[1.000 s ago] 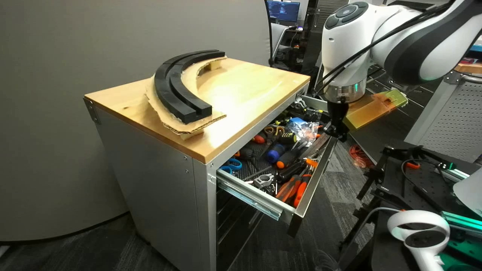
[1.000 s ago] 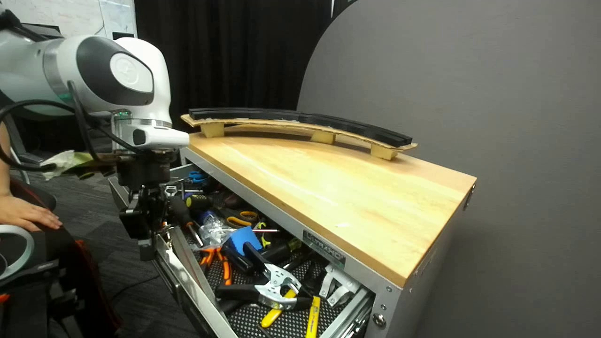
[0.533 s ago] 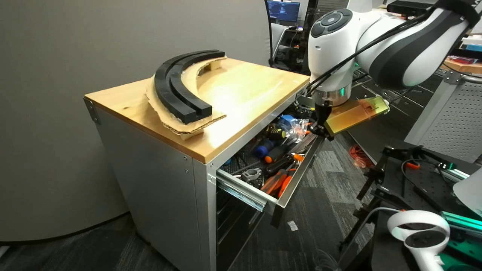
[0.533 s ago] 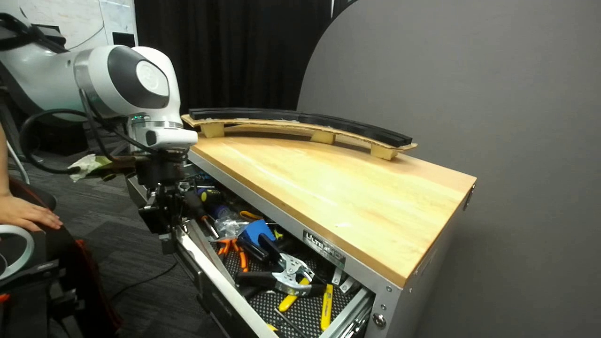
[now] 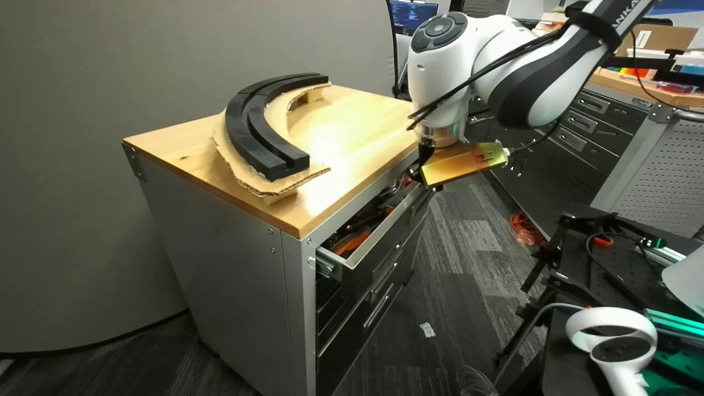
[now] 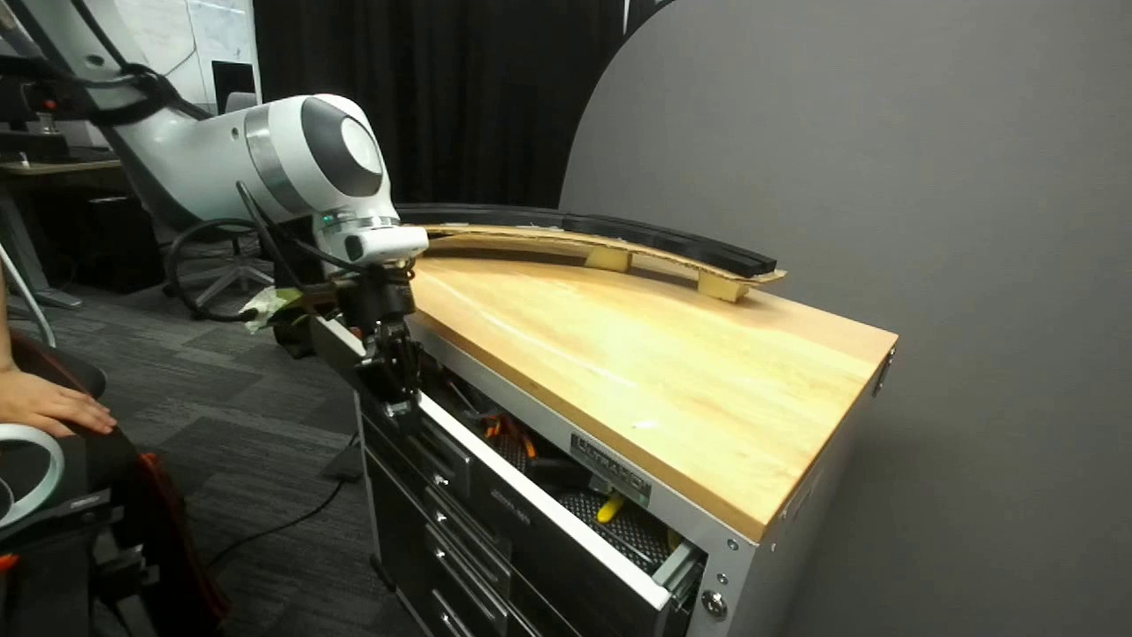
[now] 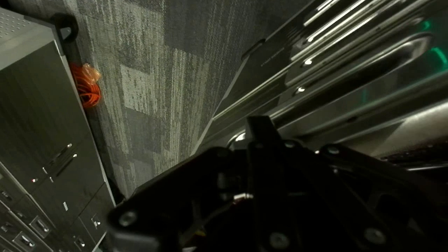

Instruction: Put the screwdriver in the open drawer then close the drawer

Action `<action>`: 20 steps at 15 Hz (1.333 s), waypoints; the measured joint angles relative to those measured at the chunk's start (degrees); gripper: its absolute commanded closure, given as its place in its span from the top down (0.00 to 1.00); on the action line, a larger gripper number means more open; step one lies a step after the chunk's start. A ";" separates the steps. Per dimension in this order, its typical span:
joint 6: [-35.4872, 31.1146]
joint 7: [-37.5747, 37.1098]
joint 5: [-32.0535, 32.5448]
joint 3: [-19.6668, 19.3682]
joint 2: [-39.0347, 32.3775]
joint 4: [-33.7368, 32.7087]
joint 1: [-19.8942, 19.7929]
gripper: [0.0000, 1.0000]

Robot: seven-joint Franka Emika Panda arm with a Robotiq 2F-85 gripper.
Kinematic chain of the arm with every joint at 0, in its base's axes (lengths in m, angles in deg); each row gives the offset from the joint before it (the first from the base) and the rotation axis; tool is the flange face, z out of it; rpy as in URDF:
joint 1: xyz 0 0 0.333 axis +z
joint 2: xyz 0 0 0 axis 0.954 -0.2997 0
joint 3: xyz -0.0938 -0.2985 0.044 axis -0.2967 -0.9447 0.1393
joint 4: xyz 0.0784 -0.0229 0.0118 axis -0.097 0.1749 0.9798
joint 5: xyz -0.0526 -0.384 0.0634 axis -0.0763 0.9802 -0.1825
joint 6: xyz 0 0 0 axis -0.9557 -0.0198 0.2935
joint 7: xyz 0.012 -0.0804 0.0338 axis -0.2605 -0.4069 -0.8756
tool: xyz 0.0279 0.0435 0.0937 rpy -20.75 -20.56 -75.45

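The grey metal drawer is partly open at the top of the wood-topped cabinet in both exterior views. Its front lip stands a short way out. Tools show in the gap, including orange handles and a yellow handle. I cannot make out the small dark screwdriver. My gripper points down at the outer side of the drawer front, close against it. In the wrist view its dark fingers come together with nothing seen between them. The gripper is partly hidden by the wrist-mounted box.
A black arc on cardboard lies on the wooden top. An orange-yellow box sticks out from my wrist. A dark bench with a white controller stands nearby. A person's hand rests at an exterior view's left edge.
The drawer has slid most of the way into the cabinet. My gripper has moved with its front edge toward the cabinet, and much of the drawer's contents has gone under the top.
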 measured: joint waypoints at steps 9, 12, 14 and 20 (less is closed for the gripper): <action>-1.73 -10.84 6.81 -1.25 -4.89 -3.38 2.03 0.00; -2.22 -16.71 10.87 -1.25 -4.88 -2.79 2.63 0.00; -2.28 -21.96 14.76 -1.25 -4.88 -2.31 3.10 0.00; -2.57 -27.75 21.31 0.51 -3.48 -1.05 3.60 0.49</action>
